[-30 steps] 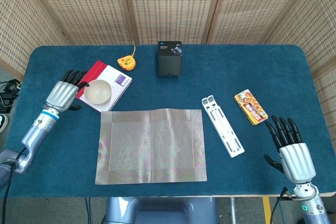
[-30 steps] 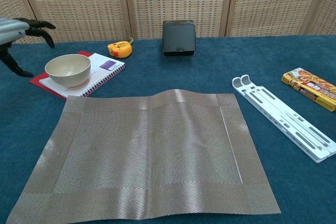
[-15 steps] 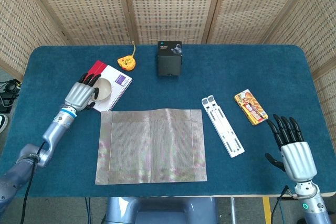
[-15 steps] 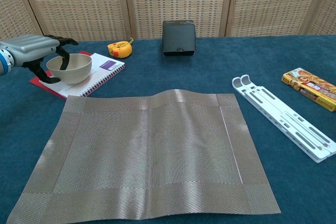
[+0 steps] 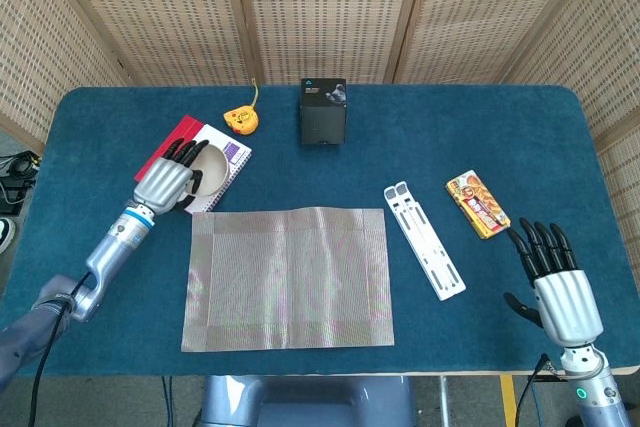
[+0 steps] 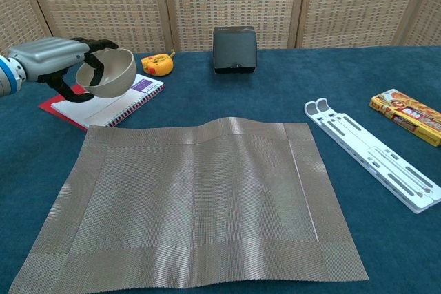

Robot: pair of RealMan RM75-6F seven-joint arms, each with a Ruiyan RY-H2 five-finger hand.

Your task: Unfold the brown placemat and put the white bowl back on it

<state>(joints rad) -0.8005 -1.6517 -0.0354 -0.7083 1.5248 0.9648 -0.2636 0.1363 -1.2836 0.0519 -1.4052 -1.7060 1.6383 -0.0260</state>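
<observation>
— What lies on the blue worktop (image 5: 560, 137)?

— The brown placemat (image 5: 288, 278) is the biggest thing; it lies flat and unfolded in the middle, with a small ripple at its far edge.

— And the notebook (image 6: 110, 100)?

— It is at the far left corner of the placemat, near it.

— Where is the white bowl (image 6: 107, 72)?

— The left hand (image 6: 52, 56) holds it by the rim, tilted, above the notebook. The fingers (image 6: 91, 67) hook inside the bowl.

— And the right hand (image 5: 556, 282)?

— It holds nothing, its fingers are spread, near the front right corner.
</observation>
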